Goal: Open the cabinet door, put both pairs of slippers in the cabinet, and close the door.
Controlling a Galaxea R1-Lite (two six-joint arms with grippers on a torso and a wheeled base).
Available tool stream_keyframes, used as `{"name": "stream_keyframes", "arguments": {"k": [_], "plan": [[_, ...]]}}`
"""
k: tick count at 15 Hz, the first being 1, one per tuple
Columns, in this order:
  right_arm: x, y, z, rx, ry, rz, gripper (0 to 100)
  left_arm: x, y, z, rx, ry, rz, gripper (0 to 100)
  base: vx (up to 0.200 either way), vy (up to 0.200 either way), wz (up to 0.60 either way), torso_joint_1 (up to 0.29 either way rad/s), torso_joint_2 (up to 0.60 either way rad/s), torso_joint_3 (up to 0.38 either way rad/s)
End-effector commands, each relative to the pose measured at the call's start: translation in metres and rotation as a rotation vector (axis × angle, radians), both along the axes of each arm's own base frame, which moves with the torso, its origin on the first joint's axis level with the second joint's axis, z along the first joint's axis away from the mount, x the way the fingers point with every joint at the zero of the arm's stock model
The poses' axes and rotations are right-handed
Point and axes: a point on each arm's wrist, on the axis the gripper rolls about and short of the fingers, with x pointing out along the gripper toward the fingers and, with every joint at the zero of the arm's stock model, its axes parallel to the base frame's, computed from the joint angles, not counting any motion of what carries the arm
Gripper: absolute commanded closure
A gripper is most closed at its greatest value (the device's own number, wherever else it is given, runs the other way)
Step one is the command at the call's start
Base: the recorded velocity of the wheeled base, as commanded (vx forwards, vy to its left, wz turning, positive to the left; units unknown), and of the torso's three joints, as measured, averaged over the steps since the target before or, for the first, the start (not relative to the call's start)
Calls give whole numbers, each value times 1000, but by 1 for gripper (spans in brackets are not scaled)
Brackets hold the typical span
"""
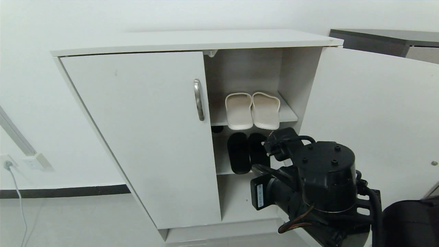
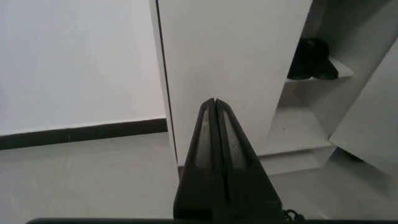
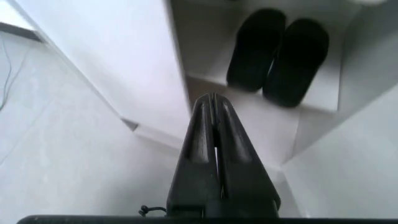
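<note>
While the cabinet [image 1: 192, 39] stands against the wall with its right door [image 1: 370, 109] swung wide open, its left door [image 1: 137, 130] is closed, and a metal handle [image 1: 198, 99] runs upright along that door's inner edge. Both pairs of slippers are inside the open half. The white slippers [image 1: 252, 110] lie side by side on the upper shelf [image 1: 288, 115], touching each other, with their heels at the shelf's front edge. The black slippers [image 1: 245, 152] lie side by side on the shelf below, directly under the white pair, and they also touch each other. The bottom compartment [image 1: 240, 199] lies beneath them.

In the head view the right arm [image 1: 319, 178] is in front of the open half, low and just before the black pair. The right gripper [image 3: 213, 99] has its fingers pressed together with nothing between them. It points toward the edge of the shelf that holds the black slippers [image 3: 277, 56]. The left gripper [image 2: 214, 102] also has its fingers together and is empty. It is held off from the cabinet and faces the closed left door, with the black slippers [image 2: 314, 59] in sight beyond that door's edge.

A wall socket [image 1: 34, 161] with a cable [image 1: 17, 199] sits low on the wall to the cabinet's left, above a dark skirting [image 1: 65, 191]. A grey unit [image 1: 384, 39] stands behind the open door.
</note>
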Motion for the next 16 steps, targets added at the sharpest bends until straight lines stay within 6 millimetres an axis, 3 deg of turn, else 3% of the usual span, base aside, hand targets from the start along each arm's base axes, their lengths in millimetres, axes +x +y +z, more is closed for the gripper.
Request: {"name": "stream_keyframes", "arguments": {"k": [1,10,16], "plan": [[0,0,-4,-11,7,1,100,0,0,0,-1,1,0,100,-200,0,0,2,2,-2],[5,-2,-13,-23,19,-18,100,0,0,0,-1,1,1,100,-200,0,0,3,2,1],[6,-6,-19,-43,31,-29,100,0,0,0,-3,-1,1,100,0,0,0,0,0,0]]}}
